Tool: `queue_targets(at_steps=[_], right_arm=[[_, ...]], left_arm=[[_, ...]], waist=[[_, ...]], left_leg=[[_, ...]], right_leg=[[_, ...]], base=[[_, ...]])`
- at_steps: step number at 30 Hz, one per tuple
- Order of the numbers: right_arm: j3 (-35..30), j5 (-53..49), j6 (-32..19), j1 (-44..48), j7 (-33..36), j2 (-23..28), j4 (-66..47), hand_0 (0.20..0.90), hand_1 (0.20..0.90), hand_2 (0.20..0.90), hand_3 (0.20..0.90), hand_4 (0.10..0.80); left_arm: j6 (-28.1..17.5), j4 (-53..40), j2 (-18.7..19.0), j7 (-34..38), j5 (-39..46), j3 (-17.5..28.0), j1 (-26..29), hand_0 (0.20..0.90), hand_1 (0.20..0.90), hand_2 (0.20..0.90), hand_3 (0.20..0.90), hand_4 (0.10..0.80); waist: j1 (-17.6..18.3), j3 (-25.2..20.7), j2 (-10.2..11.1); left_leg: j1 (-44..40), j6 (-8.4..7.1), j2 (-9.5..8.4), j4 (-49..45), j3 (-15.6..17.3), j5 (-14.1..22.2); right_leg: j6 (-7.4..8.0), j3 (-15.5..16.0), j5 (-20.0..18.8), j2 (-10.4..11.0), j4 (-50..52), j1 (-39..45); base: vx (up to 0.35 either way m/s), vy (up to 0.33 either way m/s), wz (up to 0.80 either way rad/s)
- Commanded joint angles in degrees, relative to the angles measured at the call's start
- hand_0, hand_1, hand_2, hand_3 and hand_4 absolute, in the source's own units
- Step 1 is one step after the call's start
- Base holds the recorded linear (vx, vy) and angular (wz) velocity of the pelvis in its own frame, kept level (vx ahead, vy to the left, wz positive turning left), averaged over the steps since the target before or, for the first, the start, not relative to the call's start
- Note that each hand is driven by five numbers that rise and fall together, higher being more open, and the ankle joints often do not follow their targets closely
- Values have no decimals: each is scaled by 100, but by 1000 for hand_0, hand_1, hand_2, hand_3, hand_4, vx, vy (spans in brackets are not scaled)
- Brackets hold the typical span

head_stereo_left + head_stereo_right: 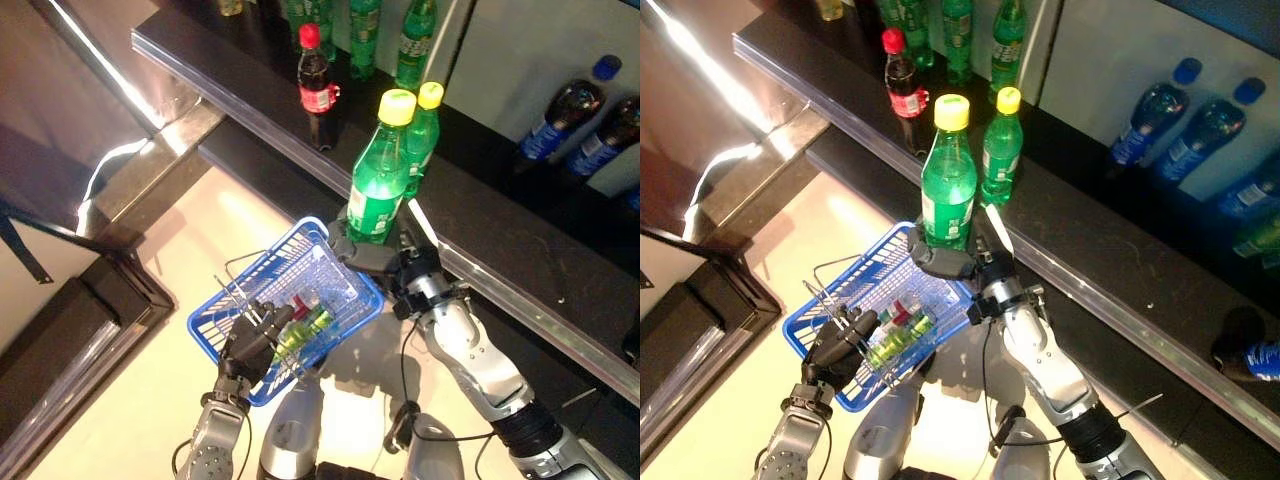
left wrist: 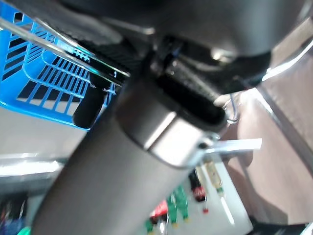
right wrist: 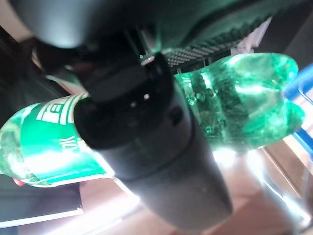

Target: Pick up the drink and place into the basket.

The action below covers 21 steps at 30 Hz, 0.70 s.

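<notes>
A green drink bottle (image 1: 378, 180) with a yellow cap stands upright in my right hand (image 1: 368, 250), whose fingers curl round its base, just above the far corner of the blue basket (image 1: 222, 335). The right wrist view shows the same green bottle (image 3: 234, 103) pressed against the palm. My left hand (image 1: 250, 345) is shut on the basket's wire handle and holds the basket over the floor. Small bottles (image 1: 300, 330) lie inside the basket.
A dark shelf (image 1: 500, 230) runs across behind the hands. On it stand another green bottle (image 1: 424, 135), a red-capped cola bottle (image 1: 317, 85), more green bottles (image 1: 412, 40) and blue-capped bottles (image 1: 565, 115). A lower shelf edge (image 1: 160, 170) lies at left.
</notes>
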<state>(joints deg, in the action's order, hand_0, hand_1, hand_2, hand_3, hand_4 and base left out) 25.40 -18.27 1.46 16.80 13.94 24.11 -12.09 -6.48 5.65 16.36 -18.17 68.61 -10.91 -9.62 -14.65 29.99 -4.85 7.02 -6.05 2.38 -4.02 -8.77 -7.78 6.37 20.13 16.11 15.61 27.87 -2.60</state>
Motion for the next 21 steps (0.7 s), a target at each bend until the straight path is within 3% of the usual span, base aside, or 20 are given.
queue_targets(at_steps=[1, 12, 21], right_arm=[[231, -132, -670, 557, 256, -505, -201, 300, 300, 300, 200, 100], [913, -56, -534, 662, 659, -1076, 1107, 300, 300, 300, 200, 100], [1270, 265, -430, 722, 709, -1293, 2242, 300, 300, 300, 200, 100]], left_arm=[[-624, -2205, 453, -1650, 32, 241, 423, 300, 300, 300, 200, 100], [122, -3050, 611, -2412, 157, 32, 799, 300, 300, 300, 200, 100], [333, -3291, 718, -2795, 335, -28, 971, 300, 300, 300, 200, 100]], waist=[[-241, -1333, 10], [-664, -1305, 115], [-832, -1208, 145]], left_leg=[[-206, 131, -175, -270, -247, 249], [-163, 151, -278, -224, -698, 211], [-153, 132, -304, -199, -795, 304]], right_leg=[[-519, 294, -750, -205, -814, 427], [-481, 571, -811, -318, -1014, 616], [-440, 534, -712, -349, -1055, 645]], base=[[15, -80, 22], [15, -62, 19], [17, -46, 6]])
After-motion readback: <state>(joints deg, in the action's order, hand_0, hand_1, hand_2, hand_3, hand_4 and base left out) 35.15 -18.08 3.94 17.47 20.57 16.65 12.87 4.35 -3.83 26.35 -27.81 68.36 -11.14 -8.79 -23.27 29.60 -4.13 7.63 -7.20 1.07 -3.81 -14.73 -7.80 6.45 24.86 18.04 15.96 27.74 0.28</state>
